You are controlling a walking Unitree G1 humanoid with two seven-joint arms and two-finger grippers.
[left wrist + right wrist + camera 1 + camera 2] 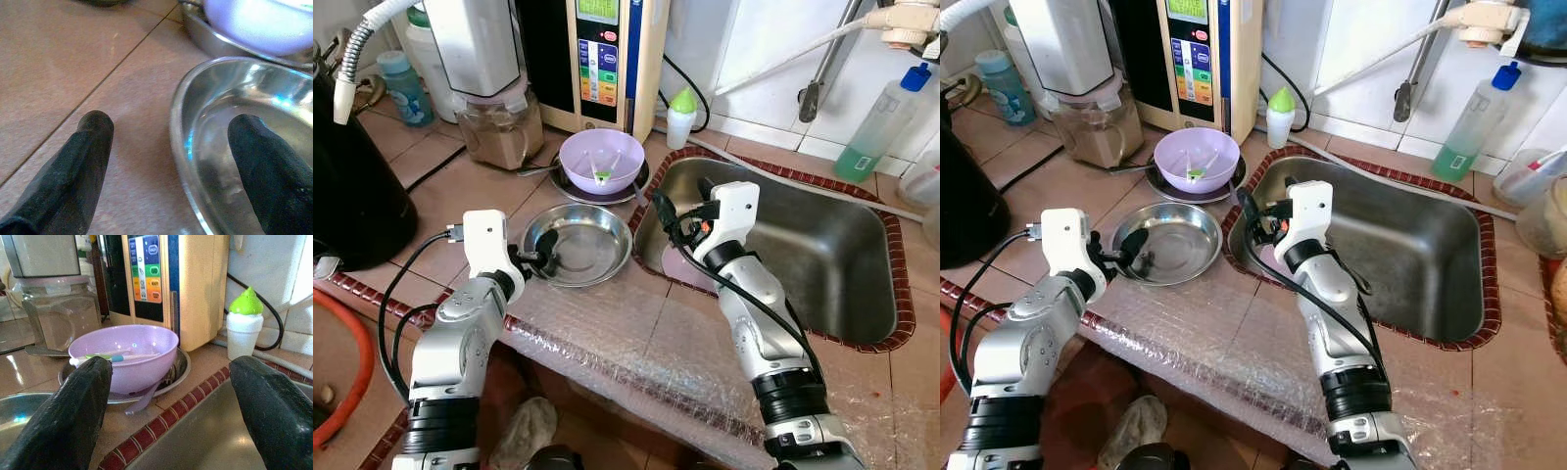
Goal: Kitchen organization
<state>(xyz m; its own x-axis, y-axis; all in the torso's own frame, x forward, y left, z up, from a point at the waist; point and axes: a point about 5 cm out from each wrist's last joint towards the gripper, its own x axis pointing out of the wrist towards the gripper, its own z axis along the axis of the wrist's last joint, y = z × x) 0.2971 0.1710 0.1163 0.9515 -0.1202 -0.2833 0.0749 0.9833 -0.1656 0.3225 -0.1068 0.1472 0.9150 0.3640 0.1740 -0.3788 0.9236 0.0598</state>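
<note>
The left gripper (540, 260) straddles the near rim of the steel bowl (582, 240) on the tabletop (460, 196), fingers apart — likely poised to pinch it. The right gripper (663, 208), also spread, hovers over the sink (842, 255) edge facing the purple bowl (124, 350).

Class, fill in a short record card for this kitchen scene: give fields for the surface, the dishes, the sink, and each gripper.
surface: tiled counter
steel bowl: on counter, left of sink
purple bowl: on a steel plate behind the steel bowl
sink: steel
left gripper: open, straddling the steel bowl's rim, one finger inside
right gripper: open, over the sink's left edge
</note>
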